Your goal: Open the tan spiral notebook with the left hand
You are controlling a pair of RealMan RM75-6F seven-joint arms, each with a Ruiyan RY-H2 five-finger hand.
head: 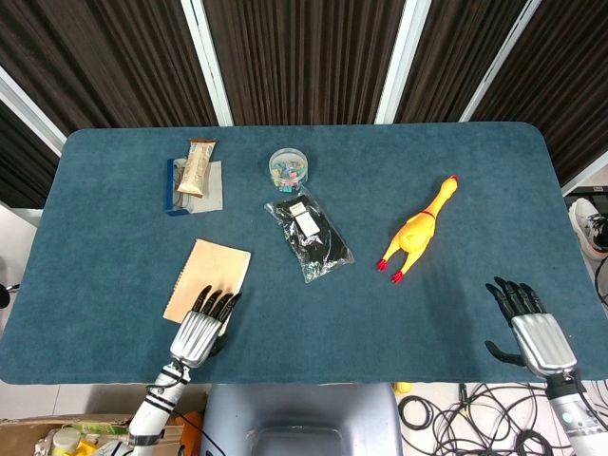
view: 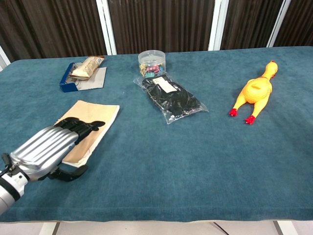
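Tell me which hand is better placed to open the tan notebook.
The left hand: its fingers already lie over the near end of the tan spiral notebook. The right hand sits at the table's near right corner, closer to me than the rubber chicken.

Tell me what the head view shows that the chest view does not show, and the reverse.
Only the head view shows the right hand, open near the table's front right corner, and the floor with cables. Only the chest view shows the notebook and the clear round box from the side. Both show the left hand over the notebook's near end, the black bag, the rubber chicken and the snack bar.
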